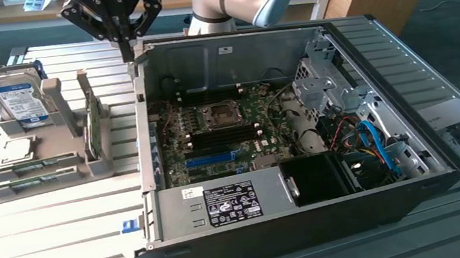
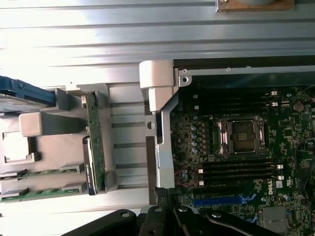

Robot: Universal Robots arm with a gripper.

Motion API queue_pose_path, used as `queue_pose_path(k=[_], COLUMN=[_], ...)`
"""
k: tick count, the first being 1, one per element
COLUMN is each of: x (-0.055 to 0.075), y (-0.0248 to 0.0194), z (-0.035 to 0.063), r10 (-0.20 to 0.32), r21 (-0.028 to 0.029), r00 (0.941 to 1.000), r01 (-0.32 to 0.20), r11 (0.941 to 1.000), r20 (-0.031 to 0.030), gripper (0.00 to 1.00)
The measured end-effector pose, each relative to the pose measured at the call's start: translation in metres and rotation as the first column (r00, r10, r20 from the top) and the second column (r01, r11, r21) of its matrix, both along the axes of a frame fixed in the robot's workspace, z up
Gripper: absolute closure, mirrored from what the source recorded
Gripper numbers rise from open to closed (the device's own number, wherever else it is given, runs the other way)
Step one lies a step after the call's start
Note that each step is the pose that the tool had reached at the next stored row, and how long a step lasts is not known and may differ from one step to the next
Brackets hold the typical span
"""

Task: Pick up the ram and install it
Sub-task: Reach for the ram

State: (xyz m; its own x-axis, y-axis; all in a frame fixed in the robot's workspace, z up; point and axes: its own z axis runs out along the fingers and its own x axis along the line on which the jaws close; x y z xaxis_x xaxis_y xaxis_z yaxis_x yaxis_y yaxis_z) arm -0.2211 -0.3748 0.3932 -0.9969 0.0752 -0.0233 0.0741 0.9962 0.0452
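The ram [image 1: 91, 128], a long, thin green circuit-board stick, stands on edge in a slot of the matte grey plastic holder [image 1: 106, 166], just beside the open sheet-metal computer case [image 1: 204, 57]. My pincer [image 1: 127, 48], black and angular, hangs empty with its fingers pressed together above the case wall facing the holder, near the ram but clear of it. Long black memory slots [image 1: 224, 136] lie flat on the green motherboard [image 1: 250, 110].

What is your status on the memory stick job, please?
Gripper shut, empty, over the case wall. Memory stick upright in its grey holder, untouched. That wall stands between holder and slots.
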Motion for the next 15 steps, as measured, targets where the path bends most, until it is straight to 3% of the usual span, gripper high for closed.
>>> queue_pose_path(k=[15], x=[-0.032], y=[0.0094], z=[0.0], r10=[0.0], r21=[-0.0001], r00=[1.0], r01=[0.0], r11=[1.0], r20=[0.0], gripper=[0.9])
